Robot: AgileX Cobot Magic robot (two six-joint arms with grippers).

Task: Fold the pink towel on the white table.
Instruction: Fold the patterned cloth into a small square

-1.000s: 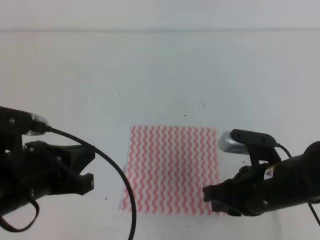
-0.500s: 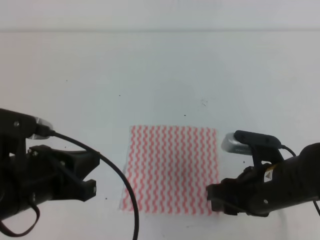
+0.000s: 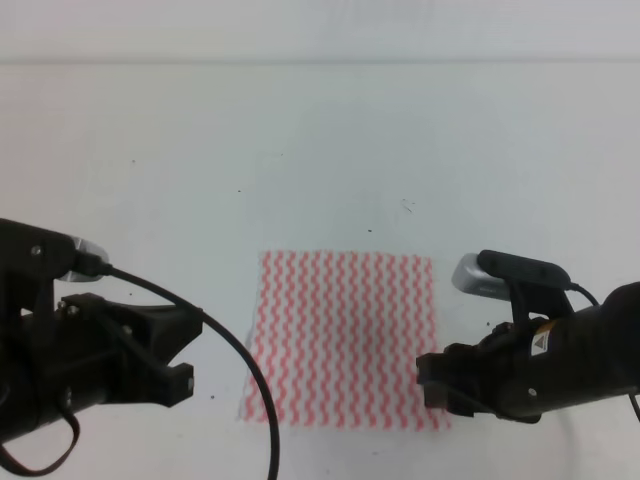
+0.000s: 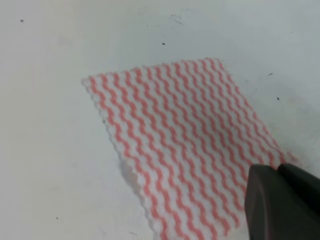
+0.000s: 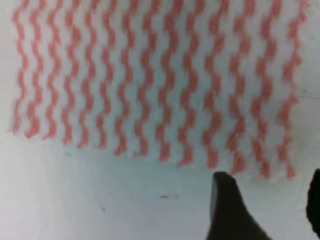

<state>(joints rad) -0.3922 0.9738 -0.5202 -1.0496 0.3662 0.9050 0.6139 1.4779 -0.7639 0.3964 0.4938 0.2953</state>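
The pink towel (image 3: 345, 338) lies flat and unfolded on the white table (image 3: 320, 150), its pink-red and white wavy stripes running front to back. My left gripper (image 3: 190, 350) is open and empty, off the towel's left edge near its front left corner. In the left wrist view the towel (image 4: 185, 145) fills the middle and one dark finger (image 4: 280, 205) shows at the bottom right. My right gripper (image 3: 430, 378) is open at the towel's front right corner. In the right wrist view its fingers (image 5: 230, 210) stand just in front of the towel's near edge (image 5: 160, 85), without touching it.
The table carries only small dark specks (image 3: 238, 190) and a faint scuff (image 3: 406, 206). Its far edge (image 3: 320, 62) runs across the top of the view. A black cable (image 3: 250, 370) loops from the left arm beside the towel's left edge.
The right gripper has drawn slightly to the right, off the towel's corner. The left gripper has crept a little right and down. The towel has not moved.
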